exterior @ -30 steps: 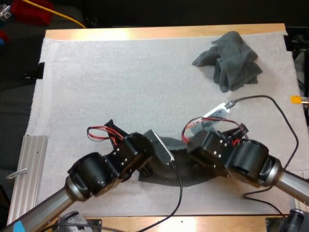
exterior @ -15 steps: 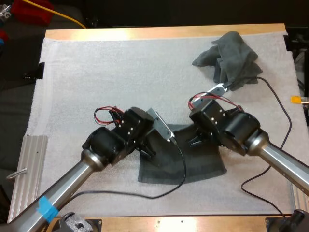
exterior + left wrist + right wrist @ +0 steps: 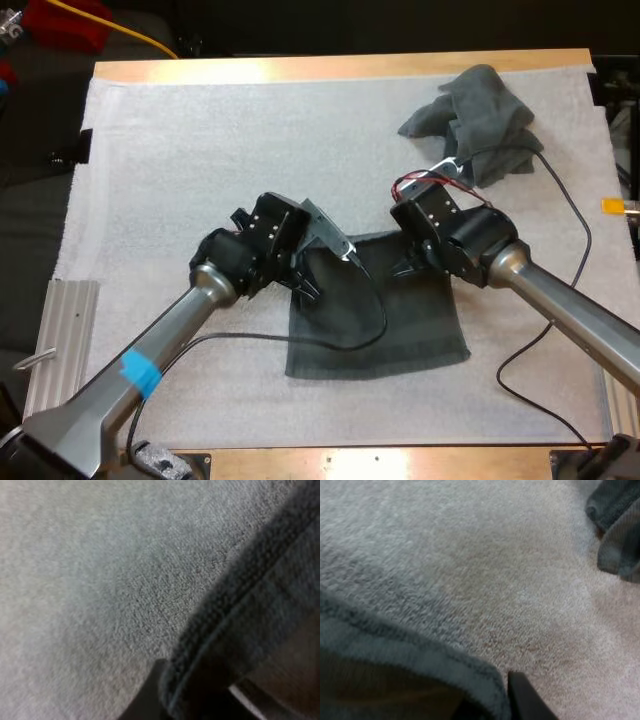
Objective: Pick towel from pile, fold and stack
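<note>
towel (image 3: 375, 325) being lowered onto the mat (image 3: 200, 150), just in front of both arms. left gripper (image 3: 305, 287) and right gripper (image 3: 403, 270) each pinch a far corner, well above the mat and apart, probably so the cloth lies taut for folding. pile (image 3: 480, 120) at far right.

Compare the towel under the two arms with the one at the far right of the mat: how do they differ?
The spread towel is held as a rectangle, its far edge in the air; the crumpled towel sits bunched in a heap. The left gripper and right gripper hold the spread towel's far edge; no gripper is at the crumpled towel. Both are dark grey-green cloth on the white mat.
</note>
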You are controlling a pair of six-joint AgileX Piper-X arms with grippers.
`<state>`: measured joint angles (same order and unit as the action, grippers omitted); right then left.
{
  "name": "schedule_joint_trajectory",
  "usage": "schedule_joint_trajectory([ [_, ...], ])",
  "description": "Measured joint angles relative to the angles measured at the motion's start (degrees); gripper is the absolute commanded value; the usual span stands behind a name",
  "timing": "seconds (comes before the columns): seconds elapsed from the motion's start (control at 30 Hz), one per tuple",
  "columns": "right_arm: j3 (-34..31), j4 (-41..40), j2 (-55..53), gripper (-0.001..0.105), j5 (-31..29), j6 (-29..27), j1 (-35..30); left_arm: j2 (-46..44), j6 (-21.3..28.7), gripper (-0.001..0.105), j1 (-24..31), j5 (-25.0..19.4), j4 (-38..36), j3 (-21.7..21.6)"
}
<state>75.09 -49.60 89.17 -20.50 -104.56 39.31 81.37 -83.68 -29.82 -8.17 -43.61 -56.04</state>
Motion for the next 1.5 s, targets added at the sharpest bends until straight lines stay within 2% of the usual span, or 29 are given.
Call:
schedule_joint_trajectory([
  [0.1,0.00,1.17,1.39,0.001,-0.06,0.00,-0.51,1.81,0.00,0.017,0.00,0.12,0.86,0.00],
  [0.2,0.00,2.41,2.71,0.002,-0.28,0.00,-0.88,2.53,0.00,0.032,0.00,0.13,1.64,0.00],
  [0.27,0.00,3.37,3.57,0.008,-0.88,0.00,-1.02,2.53,0.00,0.049,0.00,-0.13,2.45,0.00],
  [0.3,0.00,3.87,3.80,0.012,-1.47,0.00,-1.00,2.53,0.00,0.052,0.00,-0.59,3.12,0.00],
  [0.37,0.00,5.06,4.13,0.026,-2.80,0.00,-1.00,2.53,0.00,0.059,0.00,-2.19,3.78,0.00],
  [0.4,0.00,5.73,4.15,0.032,-3.62,0.00,-1.00,2.53,0.00,0.059,0.00,-3.61,3.90,0.00],
  [0.47,0.00,7.35,4.13,0.052,-4.88,0.00,-1.00,2.53,0.00,0.059,0.00,-6.20,3.89,-0.33],
  [0.5,0.00,8.20,4.13,0.056,-5.59,0.00,-1.00,2.53,0.00,0.059,0.00,-7.11,3.74,-0.60],
  [0.57,0.00,9.43,4.13,0.072,-6.99,-0.13,-1.00,2.53,0.00,0.059,0.00,-8.15,3.22,-1.21],
  [0.63,0.00,10.31,4.13,0.077,-8.54,-0.12,-1.00,2.20,0.00,0.059,0.00,-8.25,2.72,-1.70],
  [0.83,0.00,10.00,4.13,0.078,-13.81,-0.12,-1.00,-2.04,-0.68,0.059,0.00,-8.24,1.23,-1.95],
  [1.07,0.00,6.78,0.61,0.078,-13.98,-0.12,-1.00,-10.73,-0.80,0.059,0.00,-8.15,-0.35,-1.95],
  [1.37,0.00,-0.86,-9.20,0.078,-6.41,3.64,-1.00,-19.59,-6.07,0.059,0.00,-4.32,-5.19,-2.01],
  [1.5,0.00,-4.74,-12.96,0.078,-2.62,6.60,-1.00,-22.68,-8.50,0.059,0.00,-0.44,-9.52,-2.01],
])
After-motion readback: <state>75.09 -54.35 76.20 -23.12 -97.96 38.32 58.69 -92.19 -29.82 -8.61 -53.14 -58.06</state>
